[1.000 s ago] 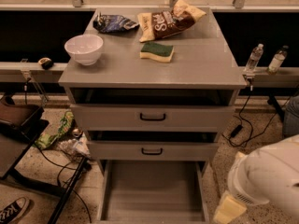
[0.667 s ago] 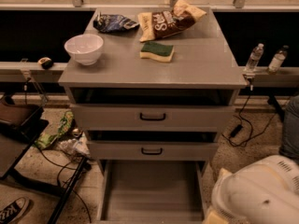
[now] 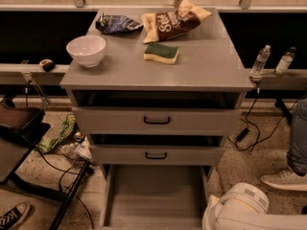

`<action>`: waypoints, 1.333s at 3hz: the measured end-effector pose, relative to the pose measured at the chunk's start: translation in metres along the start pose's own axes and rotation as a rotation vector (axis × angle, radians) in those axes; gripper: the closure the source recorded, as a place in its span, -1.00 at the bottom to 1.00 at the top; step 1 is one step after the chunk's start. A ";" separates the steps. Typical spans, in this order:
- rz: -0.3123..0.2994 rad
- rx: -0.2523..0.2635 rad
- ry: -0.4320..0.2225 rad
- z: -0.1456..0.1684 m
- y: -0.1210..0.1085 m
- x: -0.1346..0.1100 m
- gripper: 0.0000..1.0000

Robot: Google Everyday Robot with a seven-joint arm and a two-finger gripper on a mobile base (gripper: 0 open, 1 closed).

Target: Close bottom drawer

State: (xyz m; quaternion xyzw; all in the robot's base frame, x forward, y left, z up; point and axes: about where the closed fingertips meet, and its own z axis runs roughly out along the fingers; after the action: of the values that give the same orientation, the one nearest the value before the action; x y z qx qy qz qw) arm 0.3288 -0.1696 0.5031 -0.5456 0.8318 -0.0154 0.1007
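Grey cabinet (image 3: 120, 121) filled the centre of the camera view, with its counter (image 3: 206, 68) carrying the loose items.

Bottom drawer (image 3: 153, 195) stood pulled well out toward the camera. Its long flat tray ran from under the middle drawer (image 3: 192, 155) to the lower edge of the view. The tray looked bare. Its front panel and handle lay below the frame, so I could not see them.

White robot arm (image 3: 240, 210) sat low at the right, just beside the tray's right rail. The gripper was out of view, so I could not tell how its jaws stood.

Handling judgement: the drawer looked like a rigid tray on slides, probably light with nothing in it. It should move along one axis only and is neither fragile nor soft. No pinch should be needed. I would press flat on the middle of the front panel, at or near the handle. An off-centre push could rack it against the rails.

On the counter were a brown chip bag (image 3: 175, 22), a blue bag (image 3: 117, 24), a white bowl (image 3: 86, 50) and a green-and-yellow sponge (image 3: 161, 53), all well apart from the work.
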 end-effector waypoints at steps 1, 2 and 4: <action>0.068 -0.042 0.024 0.047 -0.003 0.011 -1.00; 0.189 -0.062 0.012 0.090 -0.012 0.018 -1.00; 0.204 -0.109 0.017 0.132 0.007 0.029 -1.00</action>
State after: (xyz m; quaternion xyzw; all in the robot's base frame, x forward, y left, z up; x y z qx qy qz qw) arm 0.3356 -0.1824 0.3686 -0.4629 0.8834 0.0356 0.0646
